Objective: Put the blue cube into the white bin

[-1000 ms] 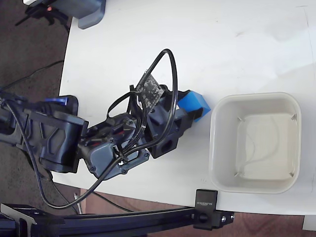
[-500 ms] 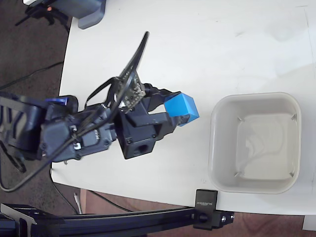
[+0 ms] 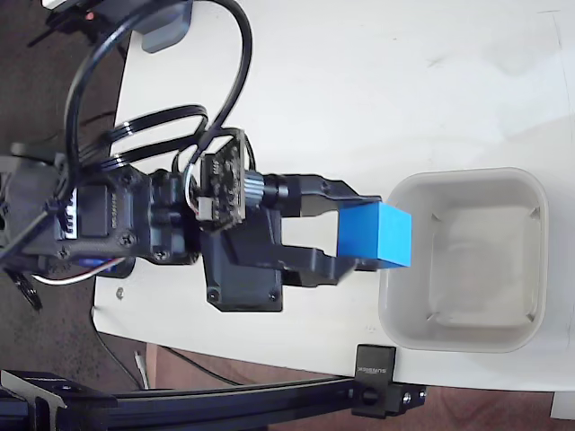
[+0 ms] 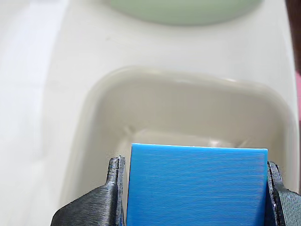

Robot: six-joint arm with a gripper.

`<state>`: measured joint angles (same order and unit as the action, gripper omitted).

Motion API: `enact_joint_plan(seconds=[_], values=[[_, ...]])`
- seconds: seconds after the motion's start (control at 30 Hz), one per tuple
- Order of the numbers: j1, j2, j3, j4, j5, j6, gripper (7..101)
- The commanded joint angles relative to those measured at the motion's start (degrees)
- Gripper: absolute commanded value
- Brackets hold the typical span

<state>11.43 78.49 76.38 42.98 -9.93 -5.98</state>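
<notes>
**Cube in the grip and at the bin's edge — only the drop is left**

The pickup looks done. The gripper (image 3: 364, 235) is closed on the blue cube (image 3: 375, 235), one dark finger pressed to each of two opposite faces, and the cube appears carried clear of the white table (image 3: 377, 81) rather than resting on it. In the wrist view the cube (image 4: 196, 186) fills the lower part of the picture, squeezed between the two fingers (image 4: 114, 188) at its left and right sides, with a thin gap showing on the left side.

What is left is the last stretch and the release. In the fixed view the cube overlaps the left rim of the white bin (image 3: 530, 193), so it is at the edge, not yet over the middle of the opening. The wrist view agrees: the white bin (image 4: 94, 108) lies just ahead of the cube, its floor bare and its inner wall visible beyond the cube's top edge. I would judge that a short advance to the right in the fixed view would set the cube well over the bin before the fingers part — letting go here risks the cube catching the rim.

The arm reaches in from the left of the fixed view, stretched almost level across the table, wrist and gripper pointing straight at the bin, with black cables looping above its body. A grey-blue box (image 3: 163, 27) sits at the table's far left corner, well apart from the work.
</notes>
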Motion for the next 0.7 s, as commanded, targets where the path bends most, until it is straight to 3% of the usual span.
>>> enact_joint_plan(seconds=[0.03, 0.2, 0.27, 0.3, 0.57, 0.7], values=[[0.97, -2.55, -5.27, -6.24, 0.26, 1.41, 58.9], [1.76, -7.91, -7.03, -12.39, -0.7, 2.99, 62.9], [1.76, -8.7, -6.94, -14.5, -1.14, 3.87, 83.3], [1.85, -8.7, -6.24, -15.82, -1.41, 4.31, 99.7], [0.53, 3.25, 6.86, -16.44, 1.41, 4.13, 100.3], [-3.52, 22.5, 23.55, -10.2, 8.26, 4.83, 100.3]])
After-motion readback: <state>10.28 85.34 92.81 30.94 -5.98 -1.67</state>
